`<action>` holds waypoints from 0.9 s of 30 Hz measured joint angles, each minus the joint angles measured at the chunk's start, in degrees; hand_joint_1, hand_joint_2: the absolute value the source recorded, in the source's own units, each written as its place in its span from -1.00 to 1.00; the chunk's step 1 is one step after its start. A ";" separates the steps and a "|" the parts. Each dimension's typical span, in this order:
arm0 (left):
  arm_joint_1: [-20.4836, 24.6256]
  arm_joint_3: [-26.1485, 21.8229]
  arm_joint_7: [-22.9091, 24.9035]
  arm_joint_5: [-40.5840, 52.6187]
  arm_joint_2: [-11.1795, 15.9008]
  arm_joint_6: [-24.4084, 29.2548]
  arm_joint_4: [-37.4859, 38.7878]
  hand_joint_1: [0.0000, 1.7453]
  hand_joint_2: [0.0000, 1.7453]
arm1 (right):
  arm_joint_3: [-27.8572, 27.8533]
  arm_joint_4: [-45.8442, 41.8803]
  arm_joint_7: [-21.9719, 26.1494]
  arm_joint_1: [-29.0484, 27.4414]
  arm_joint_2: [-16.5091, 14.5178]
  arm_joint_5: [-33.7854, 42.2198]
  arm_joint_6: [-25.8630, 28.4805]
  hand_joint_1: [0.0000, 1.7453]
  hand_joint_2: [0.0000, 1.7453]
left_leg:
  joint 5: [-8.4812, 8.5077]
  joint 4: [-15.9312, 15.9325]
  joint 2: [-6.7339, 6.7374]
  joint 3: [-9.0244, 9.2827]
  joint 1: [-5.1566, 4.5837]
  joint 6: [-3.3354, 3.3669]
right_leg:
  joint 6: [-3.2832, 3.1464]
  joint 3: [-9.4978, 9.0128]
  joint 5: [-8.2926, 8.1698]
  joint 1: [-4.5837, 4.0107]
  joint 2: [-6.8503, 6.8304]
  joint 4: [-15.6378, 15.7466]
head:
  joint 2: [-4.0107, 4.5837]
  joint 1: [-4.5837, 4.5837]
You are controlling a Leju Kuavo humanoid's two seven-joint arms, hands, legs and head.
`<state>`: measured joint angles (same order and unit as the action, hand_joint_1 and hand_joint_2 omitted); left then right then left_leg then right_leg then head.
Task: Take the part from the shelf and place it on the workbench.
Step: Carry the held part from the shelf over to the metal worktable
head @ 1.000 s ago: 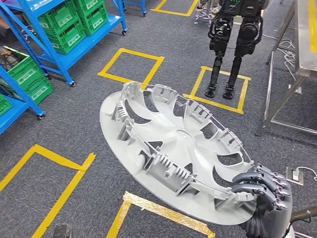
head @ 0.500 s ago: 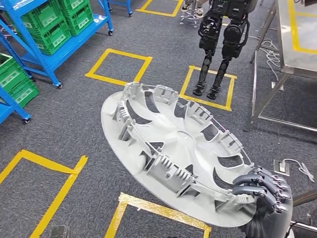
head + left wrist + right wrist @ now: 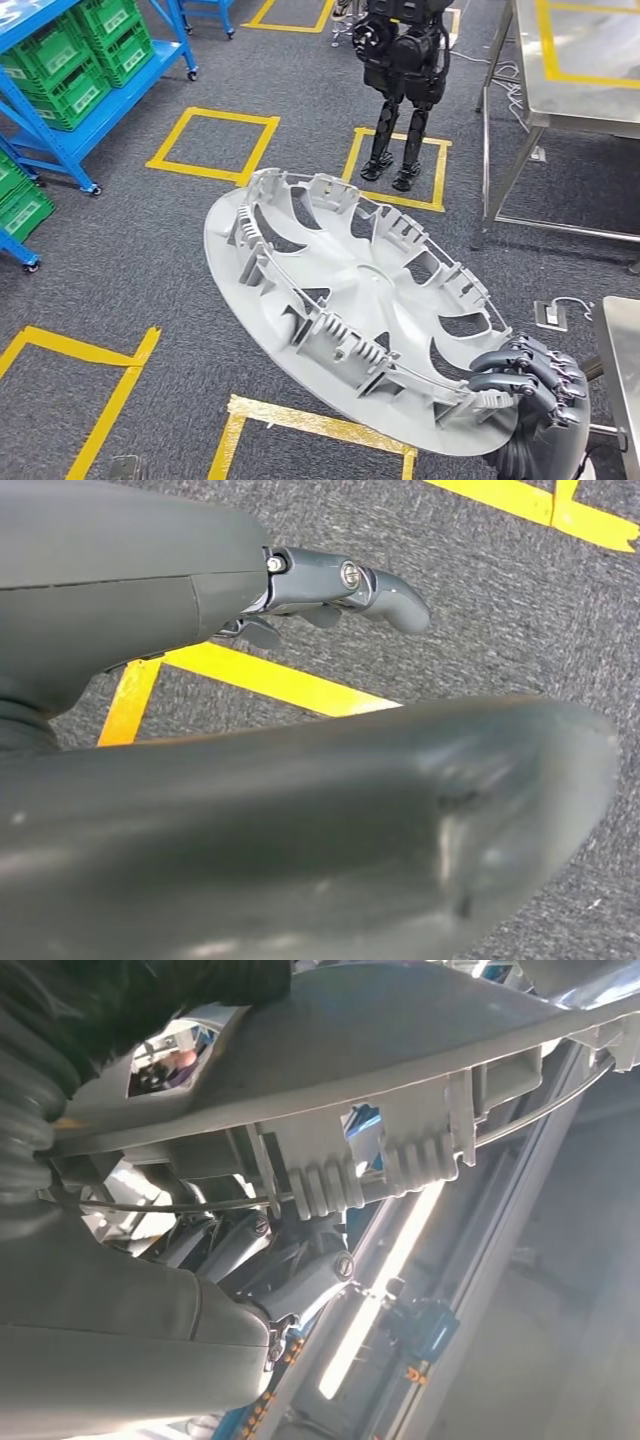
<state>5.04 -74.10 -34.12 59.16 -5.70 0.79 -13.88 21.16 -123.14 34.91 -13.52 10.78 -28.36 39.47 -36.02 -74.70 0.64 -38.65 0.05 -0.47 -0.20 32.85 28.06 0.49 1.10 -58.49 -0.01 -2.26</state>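
- Grey carpet floor (image 3: 151, 260) crossed by yellow tape squares, blue shelf (image 3: 68, 110) with green crates (image 3: 75, 70) far off to the left of the wheel cover.
- Steel tabletop (image 3: 581, 70) beyond the wheel cover and to its right; corner of another steel surface (image 3: 623, 350) just beside the holding hand.
- Wheel cover (image 3: 355, 300) held in the air, tilted, ribbed inner face up, reaching from the right hand (image 3: 532, 400) away toward the left.
- Dark fingers (image 3: 521, 365) clamped over the near rim, thumb below per the right wrist view.
- Left hand (image 3: 340, 580) low over the carpet, holding nothing, fingers loosely apart.
- Second robot (image 3: 400, 70) standing beyond the wheel cover.
- Likely next: carrying rightward to the tabletop, far edge leading.
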 joint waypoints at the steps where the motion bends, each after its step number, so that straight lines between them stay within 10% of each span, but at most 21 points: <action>1: -0.03 0.00 0.00 -0.04 0.02 0.00 0.00 -1.00 -1.00 | 0.00 0.00 0.00 -0.01 0.00 0.07 0.00 1.00 1.00 | 1.36 1.21 -0.18 0.52 -0.02 0.23 | 0.00 -0.06 -0.01 -0.05 0.49 -0.01 | -0.01 -0.01; 4: -0.07 0.01 -0.01 -0.16 0.12 0.01 0.00 -1.00 -1.00 | -0.01 0.00 0.00 0.05 0.00 0.19 0.00 1.00 1.00 | 7.13 12.11 -2.71 5.46 -0.08 1.20 | 0.12 -0.24 -0.05 -0.07 1.99 -0.08 | 0.00 -0.05; 6: -0.06 0.02 0.00 -0.20 0.20 0.02 0.00 -1.00 -1.00 | -0.02 -0.01 0.01 0.09 0.00 0.25 0.00 1.00 1.00 | 7.78 16.07 -4.02 7.17 -0.19 1.53 | 0.60 0.24 -0.28 0.07 2.94 -0.15 | 0.00 0.06; 10: 0.05 0.04 -0.01 -0.26 0.15 0.02 0.01 -1.00 -1.00 | -0.01 -0.03 0.00 -0.16 0.03 0.28 0.00 1.00 1.00 | 8.13 17.85 -2.14 7.69 -0.03 1.94 | 1.85 1.79 0.42 0.17 3.05 -1.41 | -0.01 0.09; 15: -0.16 0.04 -0.02 -0.25 0.11 0.02 0.02 -1.00 -1.00 | 0.11 -0.01 0.03 -0.17 0.03 0.34 0.00 1.00 1.00 | 8.30 18.30 1.02 7.87 -0.13 2.33 | 2.67 8.34 6.64 0.15 -0.61 -15.25 | 0.01 -0.29; 19: -0.07 0.04 -0.02 -0.23 -0.01 0.02 0.01 -1.00 -1.00 | 0.09 -0.01 0.01 -0.21 0.02 0.35 0.00 1.00 1.00 | 7.73 17.90 3.27 8.16 -0.26 1.71 | 2.75 2.20 1.06 0.06 -3.35 -4.19 | 0.00 -0.37; 23: -0.12 0.04 -0.02 -0.23 0.06 -0.01 0.01 -1.00 -1.00 | 0.03 -0.03 0.08 -0.50 0.02 0.32 0.00 1.00 1.00 | 7.26 17.26 4.98 8.22 -0.73 0.89 | 1.25 0.03 0.21 -0.29 -3.77 -0.02 | 0.00 -0.19; 27: -0.19 0.07 -0.02 -0.23 0.10 -0.19 0.02 -1.00 -1.00 | -0.08 -0.21 0.20 -0.64 0.02 0.12 0.00 1.00 1.00 | 2.82 10.95 1.40 5.85 -0.20 -0.03 | 0.06 0.15 -0.13 -0.08 -1.61 0.05 | 0.00 0.09</action>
<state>4.84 -74.03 -34.14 58.93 -5.60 0.60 -13.86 21.08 -123.36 35.11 -14.16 10.80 -28.24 39.47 -33.20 -63.75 2.04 -32.81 -0.15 -0.50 -0.14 33.00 27.93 0.41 -0.50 -58.44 0.00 -2.16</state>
